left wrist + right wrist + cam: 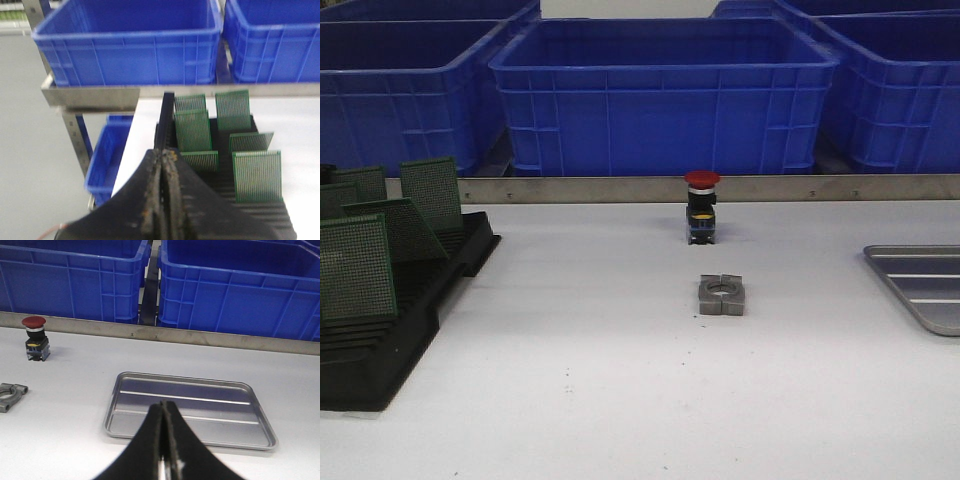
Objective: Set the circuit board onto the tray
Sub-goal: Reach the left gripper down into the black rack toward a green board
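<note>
**A:** Front camera first. White table (620, 400), and on its left edge a black slotted rack (380, 340) with green circuit boards (356, 268) standing in the slots, some leaning back, one upright near the front.

**B:** And the tray (920, 285)?

**A:** Far right of the table, cut off by the picture's edge. Silver-grey, raised rim, ribs along the bottom. Nothing on the part that shows. It's well apart from the rack, the whole table between them.

**B:** Middle of the table?

**A:** A push button with a red cap (702, 207) near the back, and in front of it a small grey metal clamp block (722, 295) with a round hole. The two are apart, not touching. Behind the metal rail, big blue bins (665, 95) in a row.

**B:** Neither arm in that view. Wrist cameras?

**A:** Left gripper (162, 165): fingers pressed together, nothing between them. It hangs over the near end of the rack (220, 185), boards (192, 130) just beyond the tips. I count six boards in this view.

**B:** Touching any?

**A:** Can't tell from this angle.

**B:** Right side?

**A:** Right gripper (164, 412) is clenched too, bare, tips meeting in a thin seam. It's above the near rim of the tray (130, 380), which shows whole here and holds nothing. Button (35, 337) and clamp block (10, 395) sit off to one side on the table.
</note>
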Tool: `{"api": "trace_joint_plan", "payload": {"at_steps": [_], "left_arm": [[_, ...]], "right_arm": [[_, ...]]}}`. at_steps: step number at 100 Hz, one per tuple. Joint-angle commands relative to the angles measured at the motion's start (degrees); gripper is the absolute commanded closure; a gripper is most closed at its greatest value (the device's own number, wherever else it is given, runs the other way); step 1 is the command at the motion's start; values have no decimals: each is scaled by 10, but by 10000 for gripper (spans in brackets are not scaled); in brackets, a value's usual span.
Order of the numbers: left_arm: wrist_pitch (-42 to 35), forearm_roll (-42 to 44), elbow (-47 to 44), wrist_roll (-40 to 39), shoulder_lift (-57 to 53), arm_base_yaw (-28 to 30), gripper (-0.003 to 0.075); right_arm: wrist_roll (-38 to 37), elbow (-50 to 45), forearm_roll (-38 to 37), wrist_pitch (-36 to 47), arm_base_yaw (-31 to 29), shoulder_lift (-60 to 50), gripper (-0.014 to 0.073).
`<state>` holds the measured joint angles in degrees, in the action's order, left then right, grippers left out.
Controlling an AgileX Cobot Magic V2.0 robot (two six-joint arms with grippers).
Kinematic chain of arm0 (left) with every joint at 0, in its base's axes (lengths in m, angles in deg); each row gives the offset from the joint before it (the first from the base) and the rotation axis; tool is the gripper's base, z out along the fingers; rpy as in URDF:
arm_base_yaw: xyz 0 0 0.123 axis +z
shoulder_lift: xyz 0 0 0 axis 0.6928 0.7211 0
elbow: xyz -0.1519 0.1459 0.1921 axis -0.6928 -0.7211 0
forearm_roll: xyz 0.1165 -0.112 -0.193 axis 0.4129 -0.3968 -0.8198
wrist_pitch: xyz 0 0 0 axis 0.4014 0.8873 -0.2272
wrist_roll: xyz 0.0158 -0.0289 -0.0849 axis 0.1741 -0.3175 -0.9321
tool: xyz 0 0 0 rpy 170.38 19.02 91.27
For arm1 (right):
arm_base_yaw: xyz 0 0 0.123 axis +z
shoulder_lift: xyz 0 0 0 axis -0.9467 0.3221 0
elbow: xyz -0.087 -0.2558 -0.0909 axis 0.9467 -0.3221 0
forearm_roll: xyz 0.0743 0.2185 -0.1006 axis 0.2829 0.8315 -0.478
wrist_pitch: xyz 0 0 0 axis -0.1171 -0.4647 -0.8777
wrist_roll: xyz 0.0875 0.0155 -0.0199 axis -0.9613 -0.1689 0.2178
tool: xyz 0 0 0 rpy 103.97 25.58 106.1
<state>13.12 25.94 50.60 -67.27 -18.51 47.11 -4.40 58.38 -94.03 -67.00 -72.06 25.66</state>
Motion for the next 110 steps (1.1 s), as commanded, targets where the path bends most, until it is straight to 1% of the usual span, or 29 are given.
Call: {"api": "trace_joint_plan", "payload": {"at_steps": [1, 6, 13, 20, 25, 30, 32, 37, 43, 63, 66, 71, 76, 81, 92, 103, 110], "left_arm": [[5, 0, 55, -2, 66, 1, 732], [30, 0, 75, 4, 102, 1, 710], [51, -4, 99, 38, 151, 1, 643], [53, -13, 119, 91, 197, 1, 539], [53, -15, 133, 128, 227, 1, 444], [53, -17, 147, 172, 259, 1, 370], [53, -18, 153, 191, 267, 1, 345], [53, -20, 168, 233, 298, 1, 312], [53, -26, 188, 303, 326, 1, 307], [57, -125, 249, 566, 439, 1, 307], [63, -141, 258, 617, 455, 1, 307], [83, -164, 280, 679, 486, 1, 307], [104, -182, 299, 726, 518, 1, 307], [115, -186, 316, 749, 550, -2, 307], [130, -180, 354, 755, 615, -12, 307], [161, -171, 382, 787, 666, -18, 308], [153, -171, 390, 794, 689, -22, 309]], "right_arm": [[-2, -1, -6, 44, 1, -10, 653], [-2, -1, -6, 44, 1, -10, 653], [-2, -1, -6, 44, 1, -10, 653], [-2, -1, -6, 44, 1, -10, 653], [-2, -1, -6, 44, 1, -10, 653], [-2, -1, -6, 44, 1, -10, 653], [-2, -1, -6, 44, 1, -10, 653], [-2, -1, -6, 44, 1, -10, 653], [-2, -1, -6, 44, 1, -10, 653], [-2, -1, -6, 44, 1, -10, 653], [-2, -1, -6, 44, 1, -10, 653], [-2, -1, -6, 44, 1, -10, 653], [-2, -1, -6, 44, 1, -10, 653], [-2, -1, -6, 44, 1, -10, 653], [-2, -1, -6, 44, 1, -10, 653], [-2, -1, -6, 44, 1, -10, 653], [-2, -1, -6, 44, 1, -10, 653]]}}
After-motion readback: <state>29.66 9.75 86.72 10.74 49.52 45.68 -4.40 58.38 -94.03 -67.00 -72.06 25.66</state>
